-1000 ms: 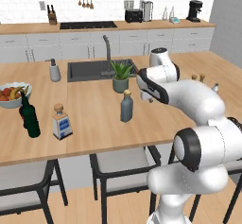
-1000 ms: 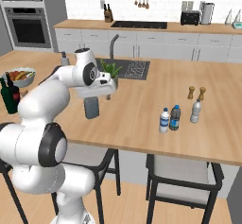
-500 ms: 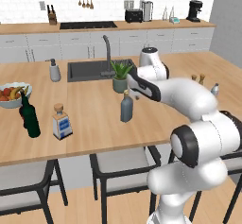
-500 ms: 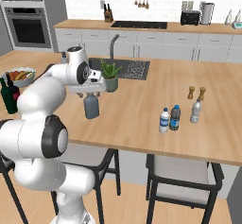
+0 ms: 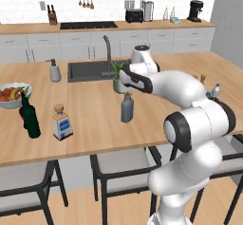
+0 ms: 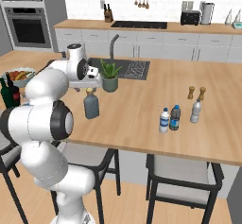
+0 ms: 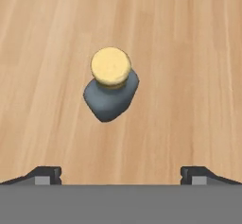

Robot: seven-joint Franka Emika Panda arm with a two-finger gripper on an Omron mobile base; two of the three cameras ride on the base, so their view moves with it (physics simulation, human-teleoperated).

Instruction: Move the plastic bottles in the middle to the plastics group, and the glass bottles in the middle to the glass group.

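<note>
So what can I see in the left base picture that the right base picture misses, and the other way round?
Left base view alone: the square clear bottle.

Right base view alone: the small white plastic bottle, beside the blue bottle and the pale clear bottle.

Both: the grey-blue bottle under the arm, the dark green wine bottle, the potted plant.

Potted plant (image 5: 117, 77) beside sink (image 5: 88, 70); fruit bowl (image 5: 11, 96).

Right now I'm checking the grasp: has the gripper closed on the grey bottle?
No: the gripper is open, fingertips wide apart above the grey bottle, which stands free on the counter.
</note>
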